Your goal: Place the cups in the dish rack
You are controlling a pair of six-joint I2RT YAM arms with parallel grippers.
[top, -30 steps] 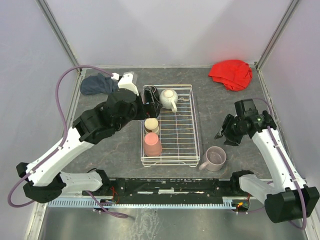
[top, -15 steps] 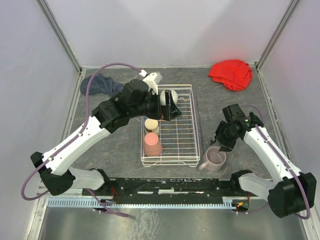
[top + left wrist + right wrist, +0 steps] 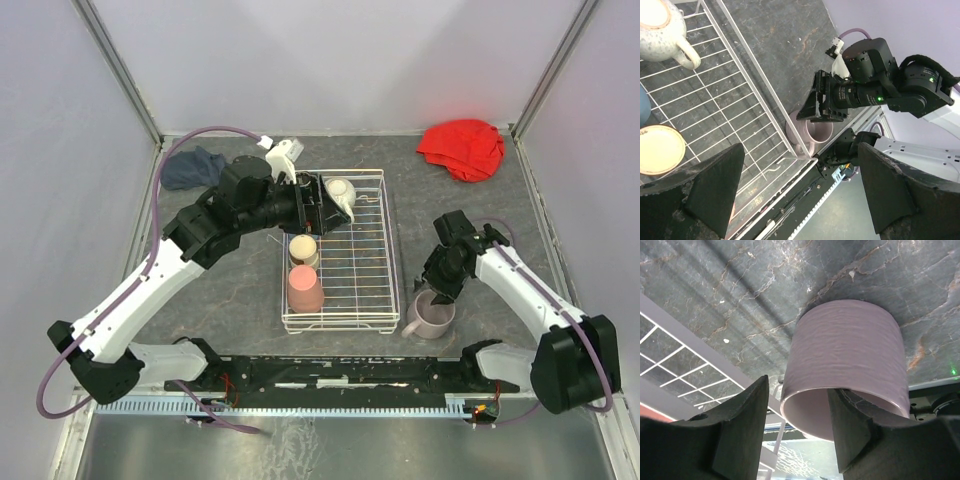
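The white wire dish rack (image 3: 367,262) stands mid-table. In it are a cream mug (image 3: 338,192), a cup with a cream round top (image 3: 303,246) and a salmon tumbler (image 3: 305,288). A blue tumbler (image 3: 642,109) shows at the edge of the left wrist view. The mauve mug (image 3: 433,320) stands upright on the table by the rack's near right corner. My right gripper (image 3: 440,290) is open and straddles its rim, one finger inside and one outside (image 3: 799,432). My left gripper (image 3: 318,205) is open and empty over the rack's back left (image 3: 802,200). The black mug is hidden.
A red cloth (image 3: 462,148) lies at the back right corner and a dark blue cloth (image 3: 190,168) at the back left. The rack's side wire (image 3: 680,337) runs close to the left of the mauve mug (image 3: 847,352). Purple walls enclose the table.
My right gripper has moved down and left from above the table onto the mauve mug's rim. My left arm swung right over the rack's back, then drew back slightly.
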